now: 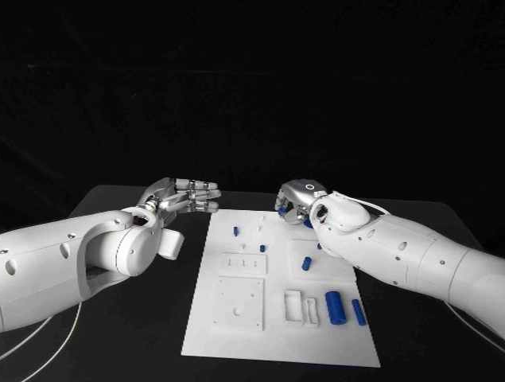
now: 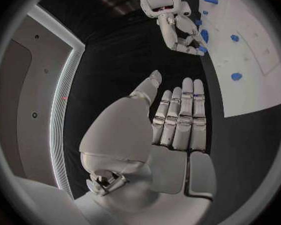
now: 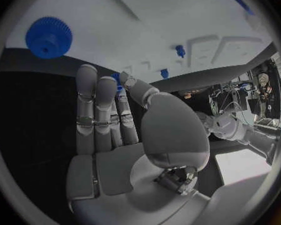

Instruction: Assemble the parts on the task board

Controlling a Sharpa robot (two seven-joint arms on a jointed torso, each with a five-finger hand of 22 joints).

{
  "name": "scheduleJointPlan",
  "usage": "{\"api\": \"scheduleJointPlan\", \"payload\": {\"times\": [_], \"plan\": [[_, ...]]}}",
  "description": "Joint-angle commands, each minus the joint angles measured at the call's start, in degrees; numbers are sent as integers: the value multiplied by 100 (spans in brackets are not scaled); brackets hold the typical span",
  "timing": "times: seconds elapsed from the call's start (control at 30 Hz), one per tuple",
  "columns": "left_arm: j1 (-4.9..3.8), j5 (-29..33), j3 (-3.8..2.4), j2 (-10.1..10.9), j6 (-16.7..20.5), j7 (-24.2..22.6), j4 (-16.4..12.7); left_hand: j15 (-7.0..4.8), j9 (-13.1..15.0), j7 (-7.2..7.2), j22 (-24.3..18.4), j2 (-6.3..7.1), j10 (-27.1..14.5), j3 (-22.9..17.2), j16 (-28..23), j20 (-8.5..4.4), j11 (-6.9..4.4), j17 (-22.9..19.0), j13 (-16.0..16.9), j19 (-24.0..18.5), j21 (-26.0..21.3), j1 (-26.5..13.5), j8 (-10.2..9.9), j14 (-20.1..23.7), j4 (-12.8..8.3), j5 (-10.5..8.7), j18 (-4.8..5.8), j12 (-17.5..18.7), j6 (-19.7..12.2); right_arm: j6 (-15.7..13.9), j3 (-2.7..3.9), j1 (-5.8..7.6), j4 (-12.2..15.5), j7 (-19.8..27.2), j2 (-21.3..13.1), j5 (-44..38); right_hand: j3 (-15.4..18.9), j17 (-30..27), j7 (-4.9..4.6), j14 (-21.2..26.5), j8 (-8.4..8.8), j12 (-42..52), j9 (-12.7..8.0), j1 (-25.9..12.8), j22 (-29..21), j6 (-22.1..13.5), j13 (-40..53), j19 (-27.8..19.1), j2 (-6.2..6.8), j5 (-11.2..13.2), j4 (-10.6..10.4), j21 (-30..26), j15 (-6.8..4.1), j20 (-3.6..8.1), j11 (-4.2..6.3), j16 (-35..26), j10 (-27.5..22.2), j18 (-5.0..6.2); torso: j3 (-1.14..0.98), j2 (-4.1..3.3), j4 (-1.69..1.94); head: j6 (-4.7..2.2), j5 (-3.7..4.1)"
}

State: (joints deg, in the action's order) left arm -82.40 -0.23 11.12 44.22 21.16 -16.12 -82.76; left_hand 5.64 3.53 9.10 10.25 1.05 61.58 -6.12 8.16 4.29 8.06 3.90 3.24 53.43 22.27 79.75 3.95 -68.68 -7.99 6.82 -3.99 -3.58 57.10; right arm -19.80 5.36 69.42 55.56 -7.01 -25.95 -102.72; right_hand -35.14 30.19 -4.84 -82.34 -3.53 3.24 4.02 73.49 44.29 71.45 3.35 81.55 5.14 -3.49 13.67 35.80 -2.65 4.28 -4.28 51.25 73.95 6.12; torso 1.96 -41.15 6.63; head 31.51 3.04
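Operator: What is the status of both hands?

Manual: Your left hand (image 1: 184, 196) hovers beside the white rectangular task board (image 1: 241, 334) over the black desk (image 1: 114, 199), fingers extended and empty. Your right hand (image 1: 301, 200) sits at the board's far edge, pinching a small blue plastic part (image 3: 120, 80) between thumb and fingers.

Operator: How will the parts handle?

Manual: Expect light, rigid, smooth pieces. The blue toothed gear (image 3: 48, 34) lies on the board near that hand; grip it by the rim. Take the blue cylinders (image 1: 334, 306) across their middle.
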Motion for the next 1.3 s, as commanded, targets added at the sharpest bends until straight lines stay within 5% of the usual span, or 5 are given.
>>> {"api": "scheduleJointPlan", "payload": {"times": [0.03, 0.13, 0.33, 0.7, 1.3], "plan": [[-24, -34, -8, -34, -103, -7, 21, -2, 8, -10, -5, -28, -43, 38, 31, 31, 3, 4, 8, 28, -24, -14, -15, 39, -7, -19, 26, 14, -39, -401, 5, 13, -91, -149, 108, -114, -28, -6, -3, -16, -11, 11, -1, 51, 7, 35, 18, 18, -12, 33, 3, -20, -27, -2, 252, -19, 301, 92, 15, -20, 17, -27, -12], [-32, -36, -8, -48, -114, -5, 45, -2, 8, -10, -5, -28, -43, 38, 31, 31, 3, 4, 8, 28, -24, -14, -15, 39, -7, -19, 26, 14, -39, -541, 6, 18, -219, -175, 259, -121, -40, -14, -4, -17, -11, 11, -2, 56, 74, 36, 18, 31, -7, 32, 2, -72, -27, -2, 251, -19, 299, 94, 8, -28, 9, -42, 2], [-61, -39, -8, -75, -118, -3, 61, 0, 9, -10, -15, -31, -49, 45, 30, 32, 5, 4, 8, 25, -18, -10, -14, 41, -13, -26, 25, 14, -37, -564, 7, 21, -376, -159, 444, -116, -39, -15, -3, -16, -11, 10, -2, 54, 88, 40, 18, 35, -2, 37, 4, -83, -26, -2, 251, -18, 298, 94, 33, -52, 52, -51, 19], [-136, -68, -9, -97, -158, 20, 44, 2, 8, -8, -31, -39, -55, 56, 28, 36, 6, 3, 8, 20, -12, -22, -17, 44, -9, -25, 25, 14, -43, -278, 7, 20, -499, -137, 590, -91, -12, -25, -4, -14, -10, 10, -3, 40, 134, 40, 17, 47, -14, 11, 18, -133, -27, -3, 250, -21, 290, 93, 65, -126, 121, -80, 14], [-185, -92, -8, -77, -204, 65, 77, 5, 9, -8, -47, -42, -72, 58, 24, 38, 11, 3, 8, 16, -4, -3, -14, 49, -15, -36, 22, 14, -39, 88, 1, -7, -440, -173, 526, -104, 1, -36, -1, -14, -11, 11, -2, 1, 298, 42, 17, 85, -44, -16, 77, -255, -30, 0, 252, -11, 289, 93, 87, -145, 109, -59, -16]]}}
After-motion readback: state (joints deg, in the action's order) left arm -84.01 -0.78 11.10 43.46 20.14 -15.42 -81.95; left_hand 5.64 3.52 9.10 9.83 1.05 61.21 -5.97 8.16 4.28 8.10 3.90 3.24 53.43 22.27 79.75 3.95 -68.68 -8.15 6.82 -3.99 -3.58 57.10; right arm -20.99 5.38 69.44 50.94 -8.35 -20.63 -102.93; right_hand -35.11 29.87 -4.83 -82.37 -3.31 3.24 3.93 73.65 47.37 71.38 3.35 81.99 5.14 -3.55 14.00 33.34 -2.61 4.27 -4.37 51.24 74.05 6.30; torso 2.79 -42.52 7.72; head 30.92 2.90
